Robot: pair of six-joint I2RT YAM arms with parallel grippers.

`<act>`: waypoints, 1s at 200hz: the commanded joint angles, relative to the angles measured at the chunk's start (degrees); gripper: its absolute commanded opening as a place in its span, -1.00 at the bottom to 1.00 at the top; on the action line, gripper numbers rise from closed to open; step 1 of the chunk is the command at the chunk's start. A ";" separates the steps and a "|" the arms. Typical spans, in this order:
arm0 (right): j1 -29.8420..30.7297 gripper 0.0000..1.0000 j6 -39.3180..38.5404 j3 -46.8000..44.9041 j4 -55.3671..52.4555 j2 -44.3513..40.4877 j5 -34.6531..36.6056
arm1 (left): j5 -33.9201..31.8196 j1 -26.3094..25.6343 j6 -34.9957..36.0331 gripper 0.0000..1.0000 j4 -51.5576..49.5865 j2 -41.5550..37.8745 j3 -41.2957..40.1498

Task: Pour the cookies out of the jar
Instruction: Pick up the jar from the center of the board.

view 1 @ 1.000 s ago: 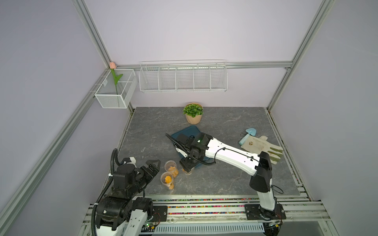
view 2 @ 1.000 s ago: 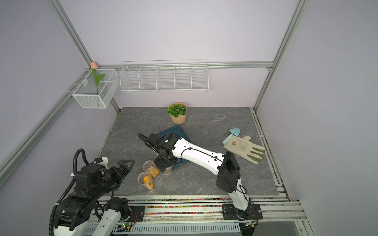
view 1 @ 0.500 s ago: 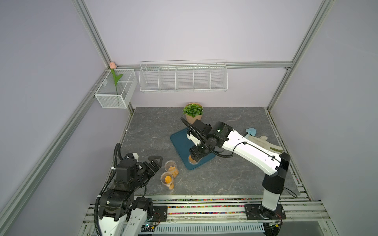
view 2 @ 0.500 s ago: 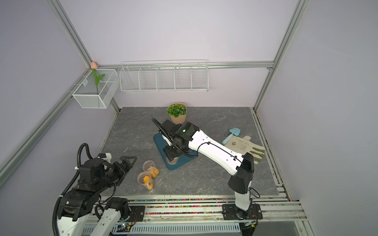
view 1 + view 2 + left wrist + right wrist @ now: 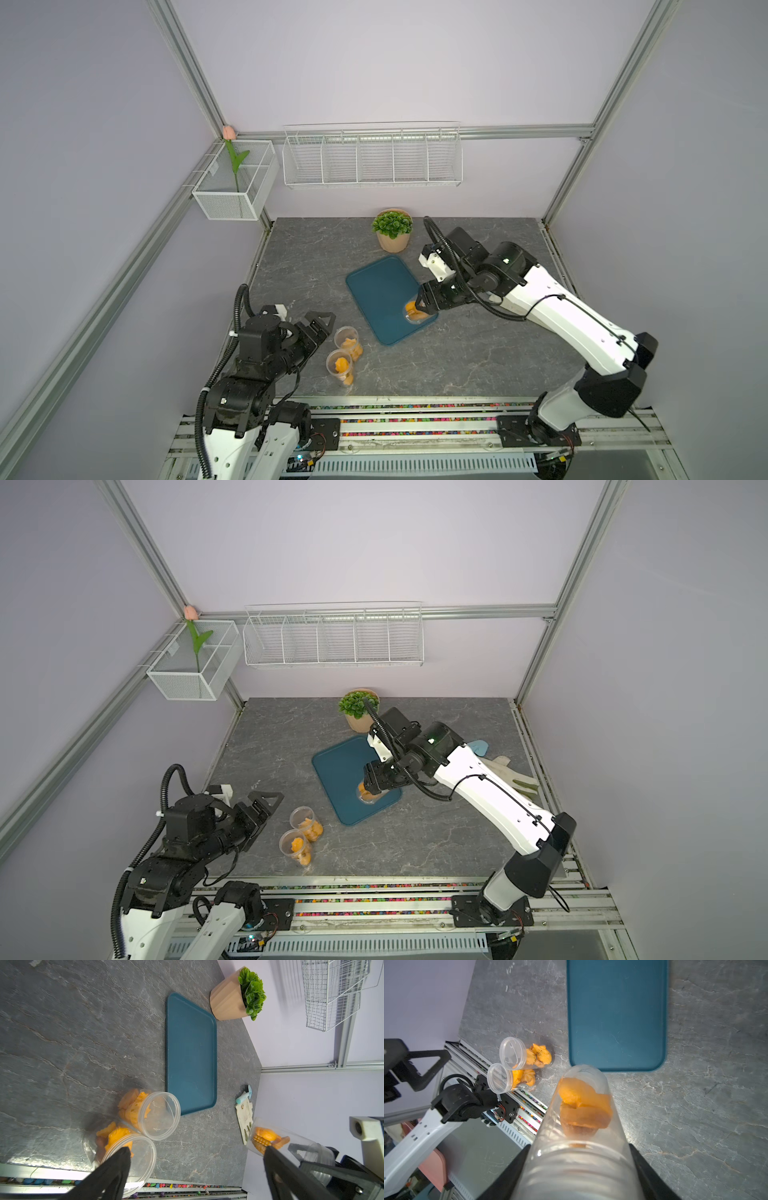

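Pale lilac walls (image 5: 374,62) enclose a small work cell framed by aluminium struts (image 5: 187,70), seen from above in both top views. A grey, marble-veined tabletop (image 5: 316,257) fills the lower centre of the frame. A white wire shelf (image 5: 372,158) hangs on the back wall. At upper left, a white mesh basket (image 5: 232,195) holds what appears to be an artificial pink tulip (image 5: 229,133). Lighting is soft and even.

A teal tray (image 5: 380,291) lies just by the right gripper (image 5: 422,306), with a potted plant (image 5: 392,230) beyond it. A glove (image 5: 245,1114) lies well to its right. A wire rack (image 5: 372,160) and a basket (image 5: 237,199) holding a tulip (image 5: 229,133) hang far behind.
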 commanded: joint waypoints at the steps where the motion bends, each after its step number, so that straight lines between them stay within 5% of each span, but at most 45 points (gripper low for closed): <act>1: -2.99 0.16 3.42 -2.46 2.88 -5.01 -3.64 | 2.15 -0.24 -0.04 0.99 1.78 0.84 1.97; 79: -14.44 0.16 9.49 -10.12 8.08 -18.86 -12.08 | 11.17 -0.24 -6.84 0.99 12.79 3.77 1.98; 133: -21.10 0.15 20.04 -20.23 26.34 -27.19 -23.79 | 21.24 -0.29 -17.14 0.99 31.30 8.88 2.95; 177: -21.68 0.14 29.01 -24.94 44.79 -26.11 -37.34 | 28.61 -0.84 -31.30 0.99 55.44 12.94 -1.40; 200: -21.64 0.14 31.45 -25.88 48.82 -25.73 -39.60 | 33.47 -1.45 -33.44 0.99 60.07 17.51 -1.16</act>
